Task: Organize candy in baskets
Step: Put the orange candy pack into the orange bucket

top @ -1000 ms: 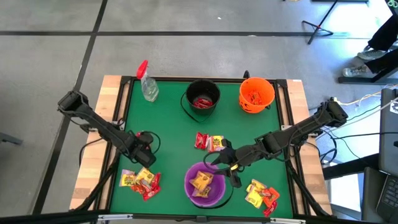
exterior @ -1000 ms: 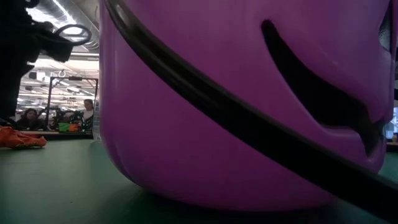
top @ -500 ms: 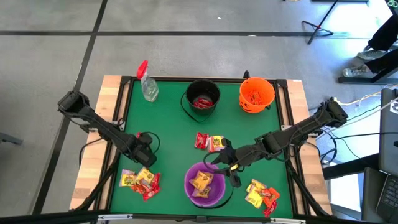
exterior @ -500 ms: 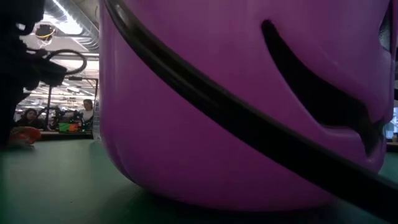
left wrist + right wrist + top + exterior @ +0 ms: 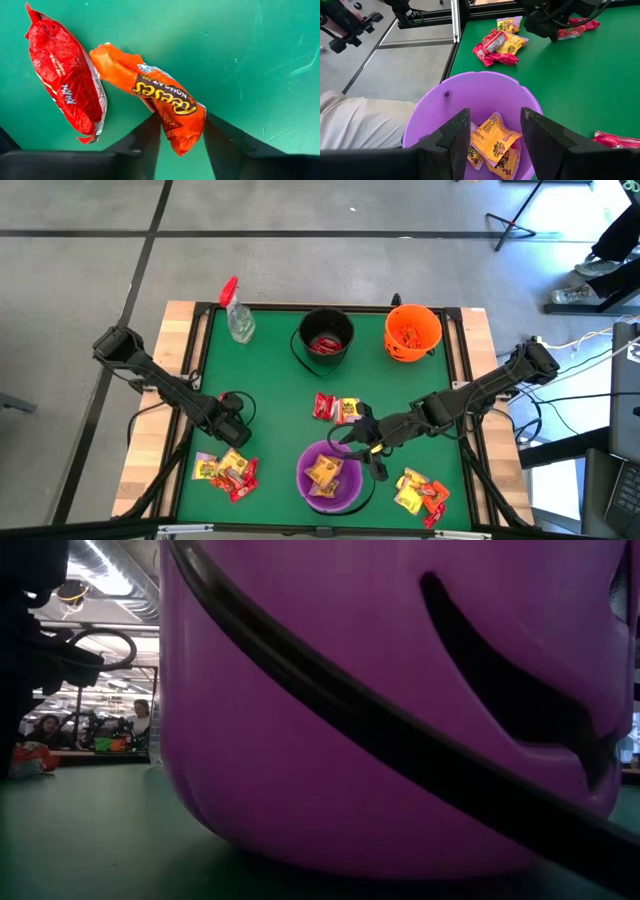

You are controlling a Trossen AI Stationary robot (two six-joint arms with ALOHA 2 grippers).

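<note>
My left gripper point(image 5: 233, 446) points down beyond the near-left candy pile point(image 5: 225, 470) and is shut on an orange packet point(image 5: 165, 97). A red packet point(image 5: 65, 82) lies beside it on the green mat. My right gripper point(image 5: 365, 443) hangs open and empty over the far right rim of the purple bucket point(image 5: 328, 476), which holds yellow packets point(image 5: 495, 142). The black bucket point(image 5: 325, 338), with red packets in it, and the orange bucket point(image 5: 412, 330) stand at the far edge. The low view shows mostly the purple bucket's wall point(image 5: 400, 720). My left gripper pinches the orange packet's near end point(image 5: 182, 135) between its two fingers point(image 5: 150, 135), one on each long edge. The fingers come from above, pointing down. The packet's other end point(image 5: 107, 57) lies out on the mat beside the red packet.
A clear spray bottle with a red trigger point(image 5: 237, 315) stands at the far left. More packets lie mid-table point(image 5: 337, 409) and at the near right point(image 5: 420, 492). People sit in the room beyond the table point(image 5: 140, 720).
In the low view my left gripper has come down onto the orange packet at the left. The packet now looks shorter and bunched against how flat it lay a second ago. My right gripper has kept still.
</note>
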